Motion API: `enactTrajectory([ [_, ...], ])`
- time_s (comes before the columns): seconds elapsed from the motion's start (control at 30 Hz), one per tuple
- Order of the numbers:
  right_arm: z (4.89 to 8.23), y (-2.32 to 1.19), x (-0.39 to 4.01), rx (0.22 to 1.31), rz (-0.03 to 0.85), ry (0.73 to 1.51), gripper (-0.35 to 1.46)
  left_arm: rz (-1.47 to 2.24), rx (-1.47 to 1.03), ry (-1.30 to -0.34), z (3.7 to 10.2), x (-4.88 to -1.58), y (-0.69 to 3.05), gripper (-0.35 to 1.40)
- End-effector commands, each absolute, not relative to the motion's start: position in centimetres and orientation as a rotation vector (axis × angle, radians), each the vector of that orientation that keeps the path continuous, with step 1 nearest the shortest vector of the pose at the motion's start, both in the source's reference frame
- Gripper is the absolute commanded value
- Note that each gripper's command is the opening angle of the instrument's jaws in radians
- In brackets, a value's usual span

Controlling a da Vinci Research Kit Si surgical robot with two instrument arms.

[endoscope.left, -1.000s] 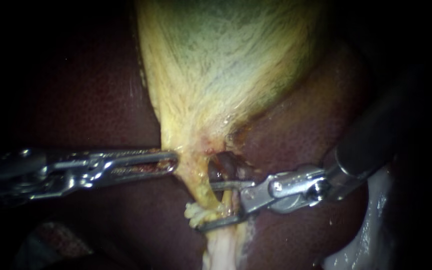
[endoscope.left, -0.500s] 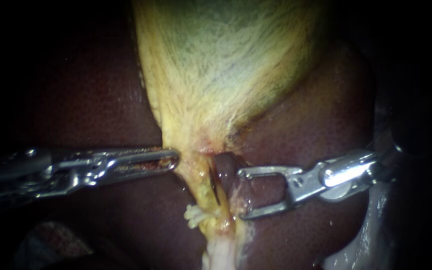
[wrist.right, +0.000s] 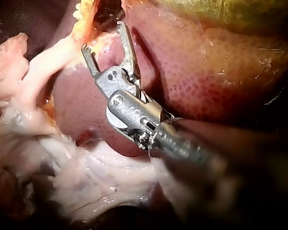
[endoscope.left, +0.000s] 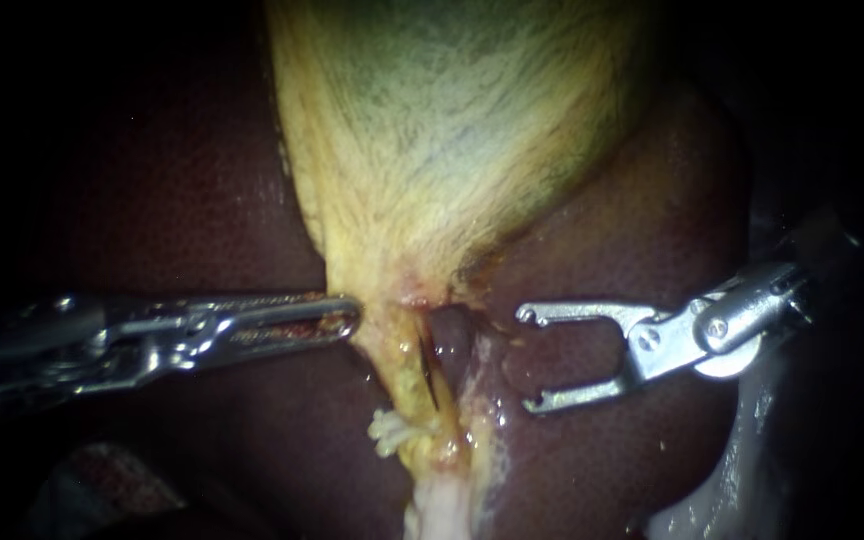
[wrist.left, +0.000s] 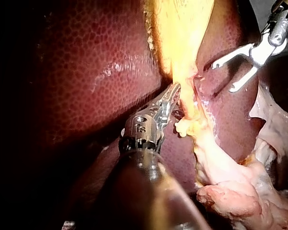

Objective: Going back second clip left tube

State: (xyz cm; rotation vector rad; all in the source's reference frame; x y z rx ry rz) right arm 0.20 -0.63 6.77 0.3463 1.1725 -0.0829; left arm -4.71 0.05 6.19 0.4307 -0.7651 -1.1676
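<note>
my left instrument (endoscope.left: 350, 320) comes in from the left edge of the endoscope view and lies almost level, shaft and wrist in one straight line, its two long slotted jaws pressed flat together with no gap showing. in its own wrist view it reaches up and away from the camera, and the jaws read as one narrow blade. my right instrument (endoscope.left: 525, 358) enters from the right, its wrist bent so the jaws point back toward the left one. those jaws stand wide apart with nothing between them, hooked tips facing each other.
</note>
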Motion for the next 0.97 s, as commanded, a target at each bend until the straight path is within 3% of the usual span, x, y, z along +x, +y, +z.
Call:
enactTrajectory([
  [0.03,6.77,-0.63,0.20,0.347,-0.083,1.173,0.60,-1.170,0.426,-0.765,6.22,-4.73,0.05,-0.10],
  [0.5,6.76,-0.64,0.17,0.348,-0.084,1.173,0.60,-1.156,0.439,-0.771,6.58,-5.09,-0.05,-0.10],
  [0.97,6.75,-0.65,0.17,0.348,-0.084,1.174,0.60,-1.135,0.452,-0.770,6.63,-5.15,-0.12,-0.10],
])
